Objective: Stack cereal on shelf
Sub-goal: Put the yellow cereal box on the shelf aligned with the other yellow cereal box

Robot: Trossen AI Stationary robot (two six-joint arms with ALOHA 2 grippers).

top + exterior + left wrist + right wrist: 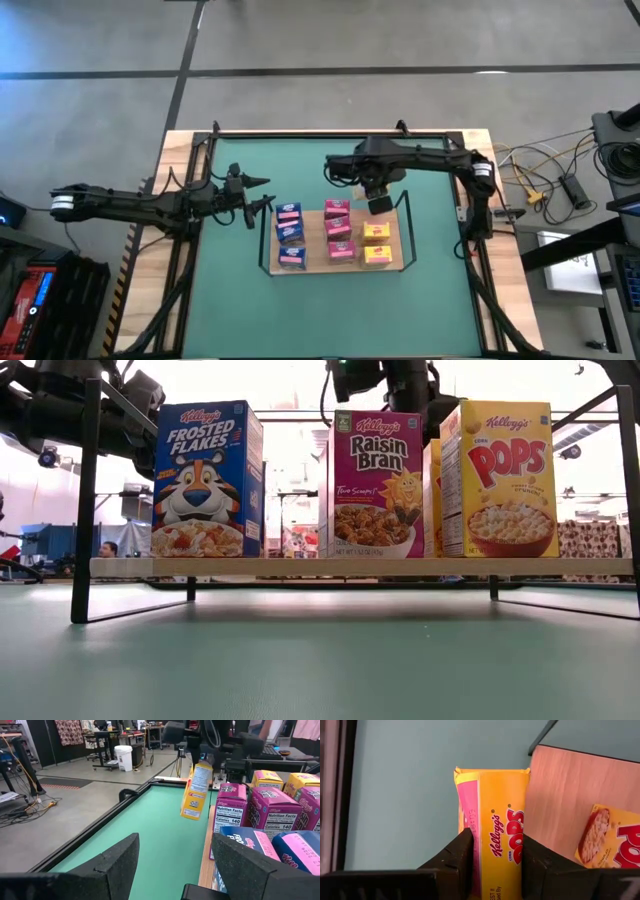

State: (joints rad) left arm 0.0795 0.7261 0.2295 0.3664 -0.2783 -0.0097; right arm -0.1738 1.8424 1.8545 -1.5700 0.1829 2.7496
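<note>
The shelf (pixel 312 262), a light-wood board with black rails, lies mid-table. Upright on it stand blue cereal boxes (pixel 290 235), pink ones (pixel 340 230) and yellow ones (pixel 377 243). The low view shows the front row: Frosted Flakes (pixel 205 480), Raisin Bran (pixel 377 485) and Pops (pixel 497 480). My right gripper (pixel 379 203) hangs over the shelf's far right part, shut on another yellow cereal box (pixel 196 790). My left gripper (pixel 258 203) waits open at the shelf's left side, level, with nothing between its fingers (pixel 120 860). My right gripper pinches the yellow box's upper end (pixel 492 851) between its two fingers, on two opposite sides. The fingers come from above, pointing down. The box hangs below them, slightly tilted and lifted clear. Its lower end (pixel 490 774) is over the green table, beside the shelf's far edge.
Black rails (pixel 407 225) rise along the shelf's ends. A raised black border (pixel 330 133) frames the green table. Bare wood (pixel 560 805) shows behind the yellow boxes. Green tabletop (pixel 330 310) lies open toward the near edge. A person (pixel 107 548) is in the room beyond.
</note>
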